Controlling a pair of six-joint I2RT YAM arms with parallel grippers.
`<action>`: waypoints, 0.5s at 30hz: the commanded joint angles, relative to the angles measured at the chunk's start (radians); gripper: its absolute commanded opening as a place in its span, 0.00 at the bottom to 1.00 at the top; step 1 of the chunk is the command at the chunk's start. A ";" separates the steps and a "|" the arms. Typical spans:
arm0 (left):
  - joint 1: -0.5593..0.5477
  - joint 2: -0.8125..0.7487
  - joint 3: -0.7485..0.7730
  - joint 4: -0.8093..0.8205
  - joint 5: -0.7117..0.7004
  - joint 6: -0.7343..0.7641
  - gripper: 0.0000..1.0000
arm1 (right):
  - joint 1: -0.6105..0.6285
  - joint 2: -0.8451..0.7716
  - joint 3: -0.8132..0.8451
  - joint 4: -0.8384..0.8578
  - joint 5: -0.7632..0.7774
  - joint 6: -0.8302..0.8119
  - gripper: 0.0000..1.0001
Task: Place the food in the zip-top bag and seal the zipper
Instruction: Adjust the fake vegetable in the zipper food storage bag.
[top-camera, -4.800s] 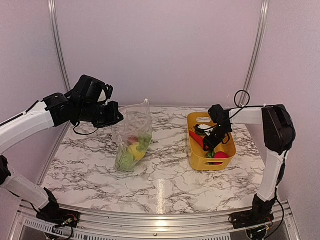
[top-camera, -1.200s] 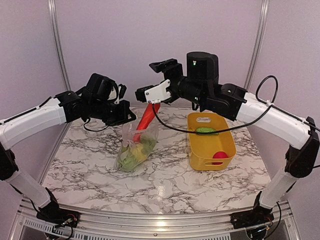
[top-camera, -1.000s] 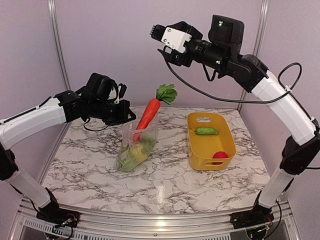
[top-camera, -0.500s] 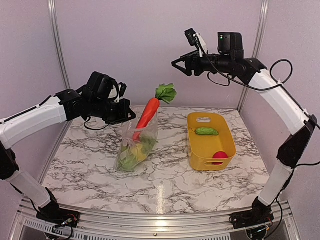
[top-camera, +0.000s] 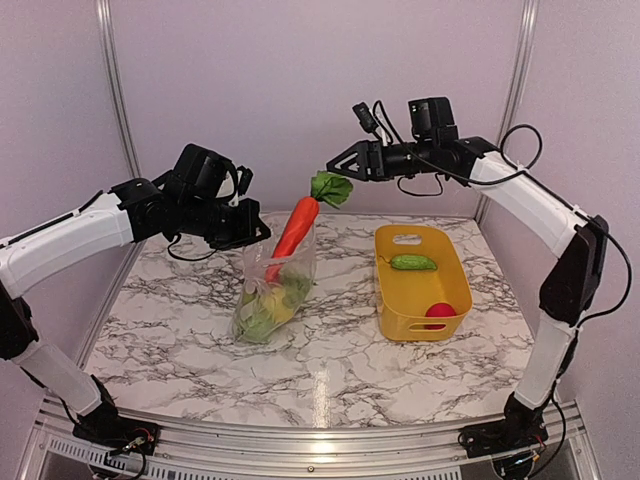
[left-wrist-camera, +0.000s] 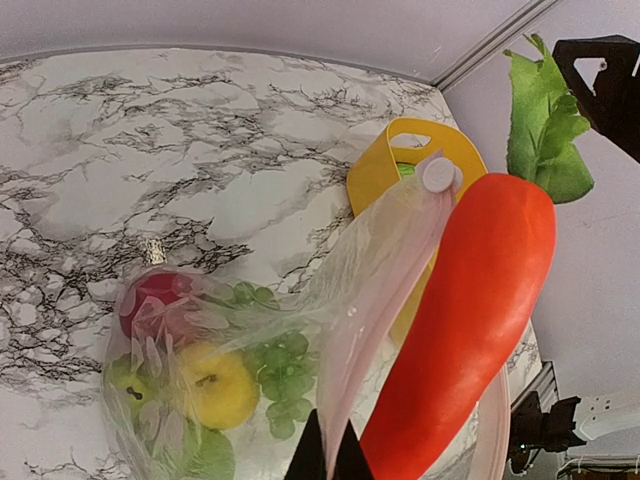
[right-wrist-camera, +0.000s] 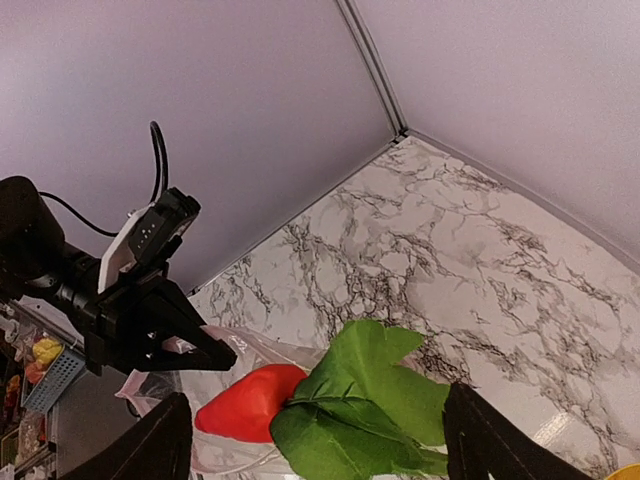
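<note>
Left wrist view crops the carrot's (left-wrist-camera: 470, 320) tip inside the zip-top bag (left-wrist-camera: 370, 270); left gripper (left-wrist-camera: 325, 462) pinches the bag's rim, right gripper (top-camera: 338, 163) gapes empty just above.

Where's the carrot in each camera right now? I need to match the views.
Top external: the carrot is centre-left, leaning out of the zip-top bag, leaves up and to the right.
Left wrist: it fills the right half, large, running from bottom centre to upper right.
Right wrist: bottom centre, red body left of its green leaves.
Shared landmark: the clear bag it sticks out of.
</note>
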 joint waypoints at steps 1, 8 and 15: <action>0.003 -0.012 0.019 -0.017 -0.013 0.005 0.00 | 0.004 0.049 -0.004 0.015 -0.004 0.037 0.83; 0.003 -0.021 0.014 -0.017 -0.016 -0.001 0.00 | 0.006 0.095 0.001 0.024 -0.020 0.043 0.83; 0.003 -0.031 -0.010 0.001 -0.022 -0.009 0.00 | 0.024 0.079 -0.013 0.059 -0.084 0.035 0.51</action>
